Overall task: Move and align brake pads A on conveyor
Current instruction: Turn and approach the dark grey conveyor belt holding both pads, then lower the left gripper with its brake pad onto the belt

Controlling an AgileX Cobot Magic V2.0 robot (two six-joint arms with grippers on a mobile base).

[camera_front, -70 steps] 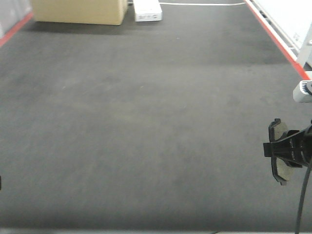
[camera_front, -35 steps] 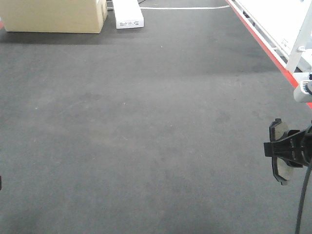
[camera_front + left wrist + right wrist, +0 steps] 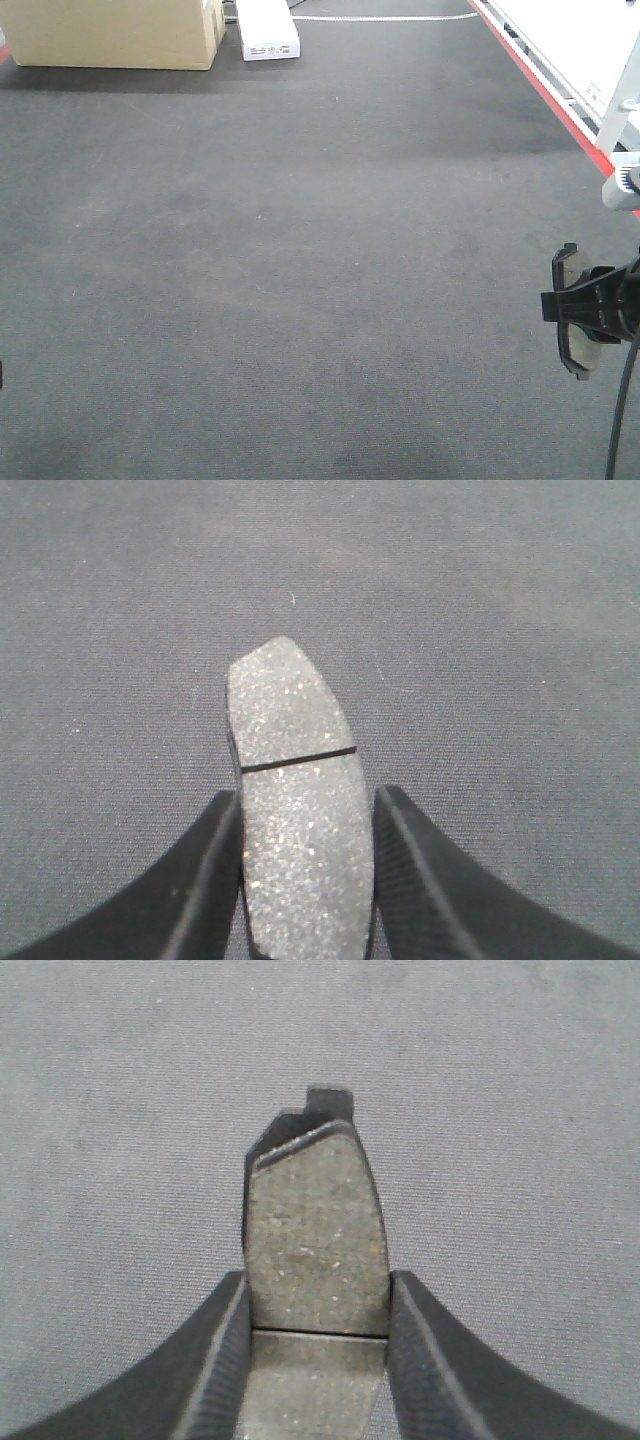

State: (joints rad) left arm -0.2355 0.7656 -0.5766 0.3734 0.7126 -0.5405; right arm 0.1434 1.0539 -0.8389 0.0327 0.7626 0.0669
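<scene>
The left gripper point(image 3: 307, 802) is pinching one brake pad point(image 3: 290, 710) over the conveyor point(image 3: 300, 250). The right gripper point(image 3: 318, 1282) is squeezing a second brake pad point(image 3: 315, 1220), holding it on edge over the conveyor's right side, near the red edge strip point(image 3: 541, 85).

Front cam: soft, diffuse light, so the belt point(image 3: 300, 250) reads matte with zero glare. Past the red strip point(image 3: 541, 85), top right is blown out white. The box point(image 3: 110, 35) drops a soft shadow band on the belt toward the camera, and the bottom edge is a bit darker. My right claw point(image 3: 562, 305) is a near-black silhouette with little detail. Frame is slightly soft and grainy.

Wrist cams: brighter and sharp. Left pad point(image 3: 295, 730) throws tiny sparkle glints. Right pad point(image 3: 315, 1220) is dull. Fingers point(image 3: 200, 880) at the frame bottom are dark.
</scene>
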